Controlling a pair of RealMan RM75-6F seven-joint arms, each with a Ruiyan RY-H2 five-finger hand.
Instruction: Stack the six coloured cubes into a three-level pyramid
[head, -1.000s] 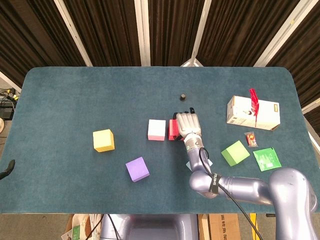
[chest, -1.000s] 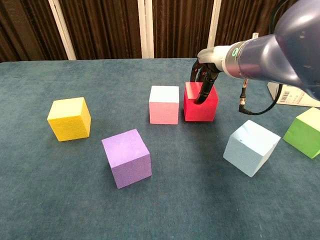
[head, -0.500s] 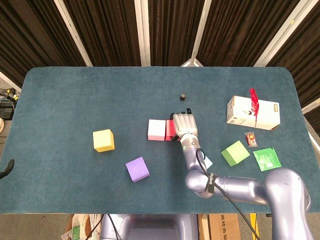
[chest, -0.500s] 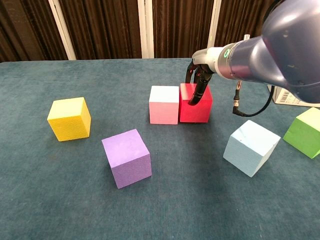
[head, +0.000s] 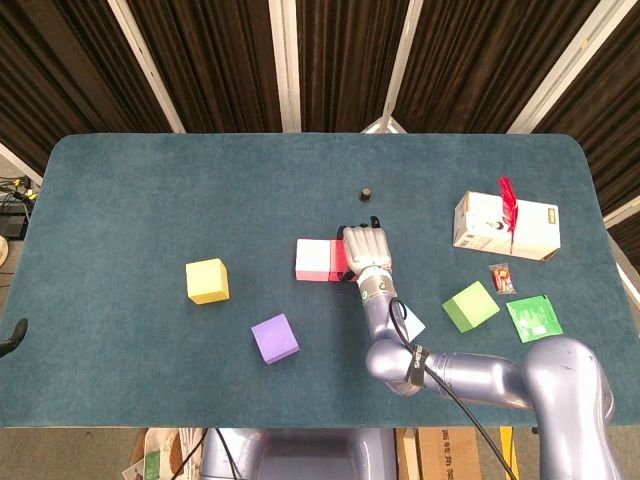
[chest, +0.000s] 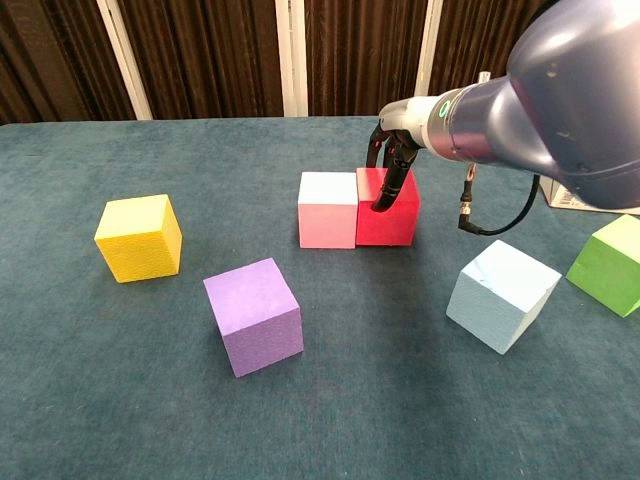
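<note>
Dark fingers (chest: 385, 190) of the right hand (head: 366, 250) curl down over the red cube (chest: 388, 206), one pressed on its front face and the others hooked over its top and far side, so the hand grips the cube from above. In the head view the silver back of the hand covers most of the cube, leaving only a red strip showing at its left edge.

The red cube sits on the desk (head: 130, 190) with its left face touching the pink cube (chest: 328, 209); the two form a short row near the middle of the blue-green surface. The right arm (head: 470, 375) runs from the hand toward the near right corner, with a black cable looping along the wrist.

A light blue cube (chest: 502, 295) rests tilted on the desk in front and to the right of the red one, partly hidden under the forearm in the head view. The green cube (head: 470, 306) lies further right, well apart from the pair. The purple cube (chest: 253, 316) stands in front and to the left of the pink cube, and the yellow cube (chest: 139, 237) sits further left still.

Toward the far right a cardboard box (head: 505, 226) carries something red on top, with a green packet (head: 533, 318) nearer the edge.

The left hand shows only its dark fingertips, at the left edge of the head view.
</note>
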